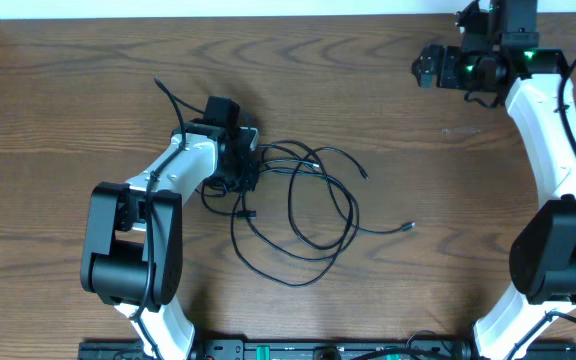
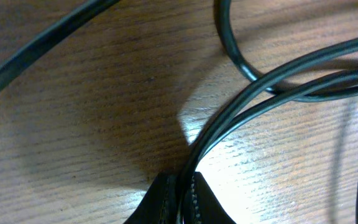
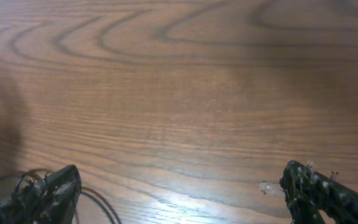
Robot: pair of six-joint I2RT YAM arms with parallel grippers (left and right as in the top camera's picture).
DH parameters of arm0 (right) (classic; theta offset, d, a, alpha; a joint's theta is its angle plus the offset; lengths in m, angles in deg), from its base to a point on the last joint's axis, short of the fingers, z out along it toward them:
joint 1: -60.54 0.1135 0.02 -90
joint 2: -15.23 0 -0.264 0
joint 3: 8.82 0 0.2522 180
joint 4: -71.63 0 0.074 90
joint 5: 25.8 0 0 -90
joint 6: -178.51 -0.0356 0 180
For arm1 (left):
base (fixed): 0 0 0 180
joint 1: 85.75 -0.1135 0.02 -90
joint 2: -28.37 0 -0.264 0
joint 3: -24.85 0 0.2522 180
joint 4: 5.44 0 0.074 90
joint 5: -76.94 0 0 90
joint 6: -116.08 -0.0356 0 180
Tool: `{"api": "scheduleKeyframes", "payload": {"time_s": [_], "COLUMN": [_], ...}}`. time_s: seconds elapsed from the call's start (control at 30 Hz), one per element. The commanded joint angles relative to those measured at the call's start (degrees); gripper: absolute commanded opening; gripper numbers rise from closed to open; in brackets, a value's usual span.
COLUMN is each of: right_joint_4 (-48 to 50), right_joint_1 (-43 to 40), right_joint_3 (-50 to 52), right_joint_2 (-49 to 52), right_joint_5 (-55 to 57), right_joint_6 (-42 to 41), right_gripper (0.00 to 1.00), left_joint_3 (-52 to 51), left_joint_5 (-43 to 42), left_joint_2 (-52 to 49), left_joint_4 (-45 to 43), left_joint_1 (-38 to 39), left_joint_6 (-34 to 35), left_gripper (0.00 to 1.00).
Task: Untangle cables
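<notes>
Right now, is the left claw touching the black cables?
Touching. The left wrist view shows the left gripper shut, with two strands of the black cables pinched between its fingertips.

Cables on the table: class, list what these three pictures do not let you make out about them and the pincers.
Overhead: the left pincer covers the spot where it pinches the black cables.
Left wrist: picture edges cut every strand, so which cable is pinched is unclear.
Right wrist: the bottom edge cuts off the open right pincer behind its fingertips.
</notes>
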Motion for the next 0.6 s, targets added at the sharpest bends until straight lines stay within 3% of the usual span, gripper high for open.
{"api": "scheduleKeyframes", "payload": {"time_s": [0.0,0.23,0.57], "right_joint_4": [-0.6,-0.5,-1.0], "right_joint_1": [1.7,5.8,11.8], "right_joint_3": [-0.3,-0.3,-0.3], "right_joint_2": [-0.5,-0.5,-0.5], "right_joint_5": [-0.2,-0.4,-0.4], "right_joint_6": [0.3,0.4,0.6], "right_gripper": [0.99,0.99,0.99], "left_joint_3": [0.1,7.6,9.2], "left_joint_5": [0.4,0.2,0.2], "left_joint_2": [0.5,12.9,38.4], "left_joint_4": [0.5,3.2,-4.5], "left_joint_1": [0.3,0.3,0.3], "left_joint_6": [4.5,9.9,20.3], "left_gripper": [0.08,0.07,0.07]}}
